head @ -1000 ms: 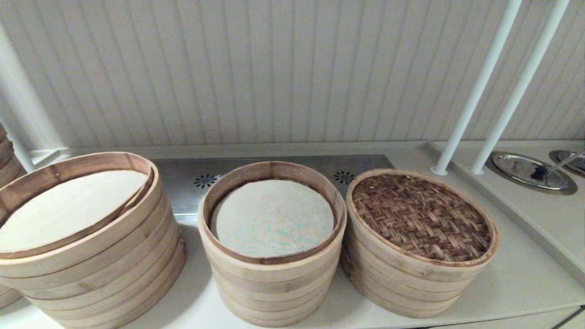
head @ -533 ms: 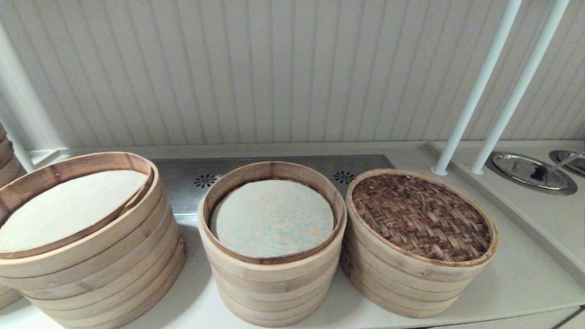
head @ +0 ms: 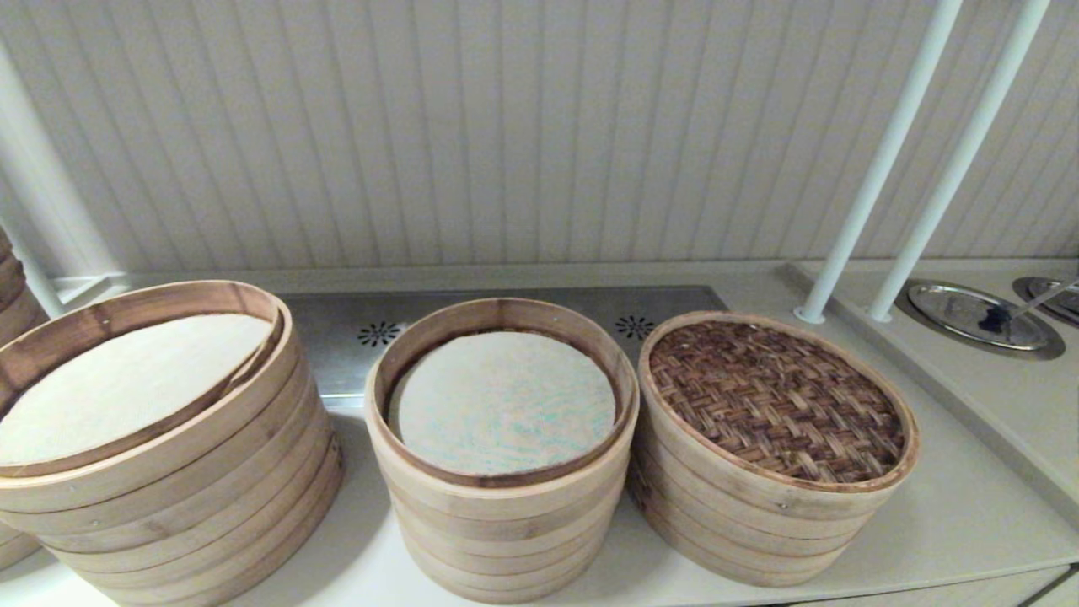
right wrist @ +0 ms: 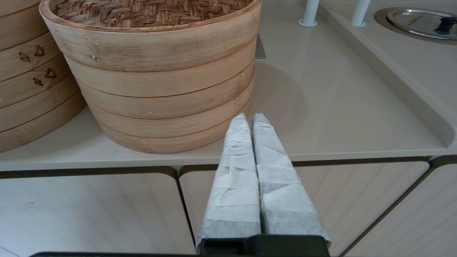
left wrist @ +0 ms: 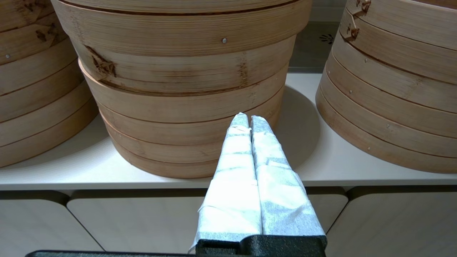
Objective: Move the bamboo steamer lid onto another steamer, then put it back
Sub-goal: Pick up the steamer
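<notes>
The bamboo steamer lid, dark herringbone weave in a pale hoop, rests on the low stack of three rings at the right of the counter, hiding its liner. The right wrist view shows the lid atop those rings. My right gripper is shut and empty, low at the counter's front edge, just right of that stack's base. My left gripper is shut and empty too, at the front edge before the wide stack. Neither gripper appears in the head view.
The taller stack with a bluish-flecked liner stands in the middle, touching the lidded one. The wide cream-lined stack is at left, with another stack beyond it. Two white poles and a metal cover stand at back right.
</notes>
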Robot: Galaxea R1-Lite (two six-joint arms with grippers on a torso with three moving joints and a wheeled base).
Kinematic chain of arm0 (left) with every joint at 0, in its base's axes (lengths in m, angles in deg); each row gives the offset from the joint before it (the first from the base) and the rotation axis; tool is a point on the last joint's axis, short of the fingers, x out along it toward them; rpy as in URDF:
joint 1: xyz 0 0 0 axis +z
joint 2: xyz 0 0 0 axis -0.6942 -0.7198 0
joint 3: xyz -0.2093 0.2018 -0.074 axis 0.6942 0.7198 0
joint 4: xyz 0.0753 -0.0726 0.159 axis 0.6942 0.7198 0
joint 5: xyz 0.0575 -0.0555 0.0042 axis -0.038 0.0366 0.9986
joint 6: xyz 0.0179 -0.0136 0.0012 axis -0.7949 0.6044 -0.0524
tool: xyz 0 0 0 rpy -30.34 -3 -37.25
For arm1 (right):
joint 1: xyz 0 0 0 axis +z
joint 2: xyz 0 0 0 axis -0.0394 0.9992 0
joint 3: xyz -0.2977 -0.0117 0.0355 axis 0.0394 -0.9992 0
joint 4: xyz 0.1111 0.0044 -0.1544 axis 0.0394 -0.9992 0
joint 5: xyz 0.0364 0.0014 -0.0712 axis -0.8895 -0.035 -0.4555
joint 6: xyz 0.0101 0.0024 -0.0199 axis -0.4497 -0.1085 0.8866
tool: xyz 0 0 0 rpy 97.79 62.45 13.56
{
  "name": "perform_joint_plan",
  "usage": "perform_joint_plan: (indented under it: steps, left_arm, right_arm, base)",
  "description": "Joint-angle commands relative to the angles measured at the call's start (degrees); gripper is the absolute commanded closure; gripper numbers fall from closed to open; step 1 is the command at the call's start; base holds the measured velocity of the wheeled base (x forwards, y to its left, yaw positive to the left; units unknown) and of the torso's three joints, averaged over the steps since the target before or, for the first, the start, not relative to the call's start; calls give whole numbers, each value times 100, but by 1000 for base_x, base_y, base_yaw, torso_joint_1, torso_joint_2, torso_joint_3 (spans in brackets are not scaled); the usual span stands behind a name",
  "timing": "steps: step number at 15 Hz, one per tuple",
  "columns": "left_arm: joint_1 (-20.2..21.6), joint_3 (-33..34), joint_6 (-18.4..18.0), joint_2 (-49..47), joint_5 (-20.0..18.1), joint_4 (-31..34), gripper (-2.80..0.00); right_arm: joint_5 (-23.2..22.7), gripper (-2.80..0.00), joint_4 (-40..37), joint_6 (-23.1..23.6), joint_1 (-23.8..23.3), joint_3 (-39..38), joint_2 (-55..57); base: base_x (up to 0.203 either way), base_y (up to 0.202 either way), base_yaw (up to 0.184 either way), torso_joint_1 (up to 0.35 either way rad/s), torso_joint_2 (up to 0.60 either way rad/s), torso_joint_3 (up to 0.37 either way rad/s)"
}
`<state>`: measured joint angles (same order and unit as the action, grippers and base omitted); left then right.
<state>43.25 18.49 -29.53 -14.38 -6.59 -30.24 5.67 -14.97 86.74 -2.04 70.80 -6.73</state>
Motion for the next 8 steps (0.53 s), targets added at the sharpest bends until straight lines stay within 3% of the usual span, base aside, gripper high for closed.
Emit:
perform_joint_plan:
  steps: [1,8]
  left_arm:
    - [0,0,-2,1,7,-1,0]
    - [0,0,2,1,7,-3,0]
  right_arm:
    - [-2,0,0,-5,-4,-18,28]
    - [-2,0,-5,-5,-13,-18,37]
  base:
    - [0,0,0,0,0,0]
    - [0,0,0,0,0,0]
